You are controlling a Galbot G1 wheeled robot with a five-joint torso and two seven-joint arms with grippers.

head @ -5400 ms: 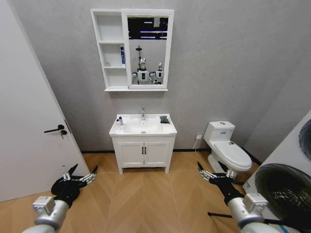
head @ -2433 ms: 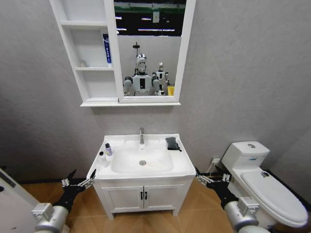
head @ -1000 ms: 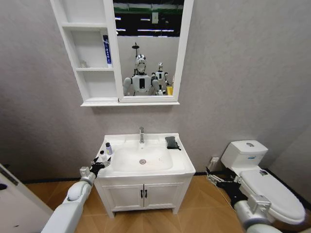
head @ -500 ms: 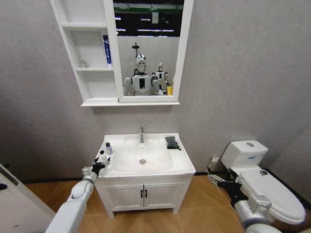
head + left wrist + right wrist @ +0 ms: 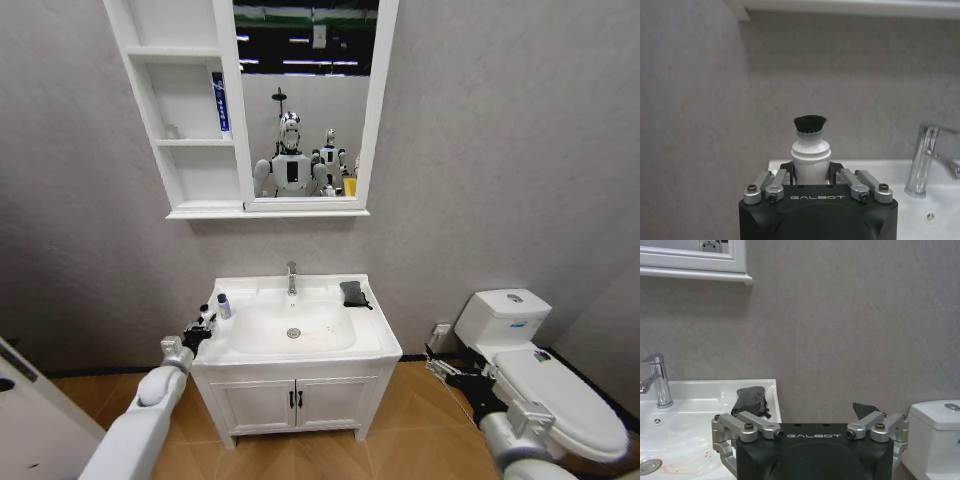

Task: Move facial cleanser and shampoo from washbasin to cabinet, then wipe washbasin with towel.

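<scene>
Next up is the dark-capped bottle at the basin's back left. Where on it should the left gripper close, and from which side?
Grip the dark-capped bottle low on its body, below the cap, coming from the front-left edge of the washbasin. It stands upright, so a level side grasp probably suits it. The left gripper, shut on the white bottle, must first stow that bottle.

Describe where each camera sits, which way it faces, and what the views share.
Head: high, facing the wall; cabinet above, washbasin below, both arms low.
Left wrist: behind the left hand, which grips a white bottle, facing the wall.
Right wrist: behind the open right hand, towel ahead.
Shared: both wrist views catch the tap.
</scene>
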